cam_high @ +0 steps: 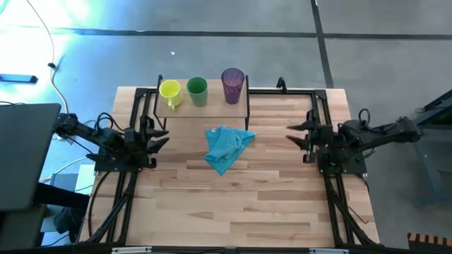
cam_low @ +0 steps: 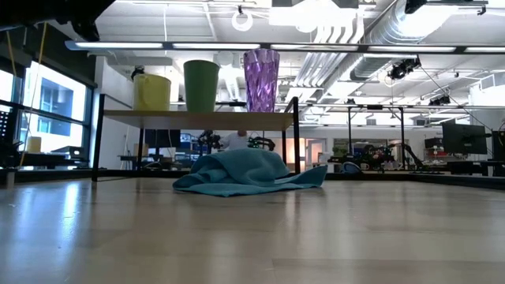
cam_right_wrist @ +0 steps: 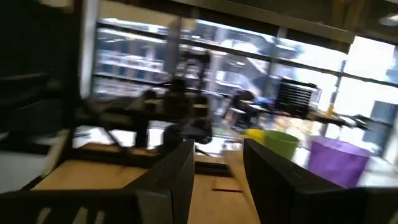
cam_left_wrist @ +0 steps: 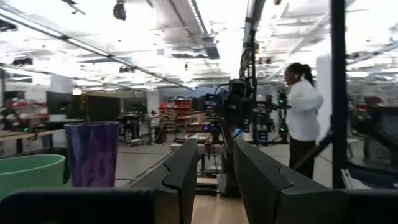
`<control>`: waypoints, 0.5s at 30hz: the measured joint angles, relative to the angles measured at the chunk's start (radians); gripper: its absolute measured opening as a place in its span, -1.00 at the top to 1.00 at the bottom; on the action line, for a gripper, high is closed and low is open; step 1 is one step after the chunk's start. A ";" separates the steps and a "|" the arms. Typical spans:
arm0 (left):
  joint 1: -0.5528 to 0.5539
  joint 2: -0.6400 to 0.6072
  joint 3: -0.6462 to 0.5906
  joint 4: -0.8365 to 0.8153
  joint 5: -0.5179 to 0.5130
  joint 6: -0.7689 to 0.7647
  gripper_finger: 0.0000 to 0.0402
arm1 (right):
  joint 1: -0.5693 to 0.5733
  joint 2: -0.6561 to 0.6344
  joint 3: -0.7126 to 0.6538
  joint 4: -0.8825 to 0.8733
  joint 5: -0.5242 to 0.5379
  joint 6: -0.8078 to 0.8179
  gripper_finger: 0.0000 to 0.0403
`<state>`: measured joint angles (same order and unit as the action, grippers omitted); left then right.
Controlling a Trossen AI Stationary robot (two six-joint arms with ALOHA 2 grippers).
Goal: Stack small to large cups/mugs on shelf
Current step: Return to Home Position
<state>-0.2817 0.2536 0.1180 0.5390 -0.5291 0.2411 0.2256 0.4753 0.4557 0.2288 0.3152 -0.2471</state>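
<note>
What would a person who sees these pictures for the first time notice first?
On the shelf, a yellow mug, a green cup and a purple tumbler stand in a row. A crumpled blue cloth lies on the table before it. The left gripper and right gripper wait at the sides, open.

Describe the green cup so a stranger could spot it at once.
On the wooden table, look to the far edge, where a low light-wood shelf stands on black legs. Of three vessels on it, the green cup is the middle one, between the yellow mug and the purple tumbler. It alone is green, handleless and shorter than the tumbler.
</note>
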 joint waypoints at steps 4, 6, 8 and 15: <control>0.000 -0.037 -0.008 -0.009 0.047 0.043 0.53 | 0.000 -0.004 -0.048 0.047 -0.156 -0.058 0.36; 0.000 -0.038 -0.008 -0.009 0.071 0.064 0.53 | 0.000 0.009 -0.054 0.075 -0.221 -0.103 0.36; 0.000 -0.038 -0.009 -0.011 0.087 0.071 0.53 | 0.000 0.032 -0.061 0.129 -0.243 -0.133 0.36; 0.001 -0.034 -0.009 -0.011 0.113 0.076 0.53 | -0.031 0.172 -0.063 0.261 -0.247 -0.134 0.36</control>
<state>-0.2806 0.2199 0.1089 0.5281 -0.4162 0.3173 0.1942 0.6478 0.3931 0.4895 0.0681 -0.3806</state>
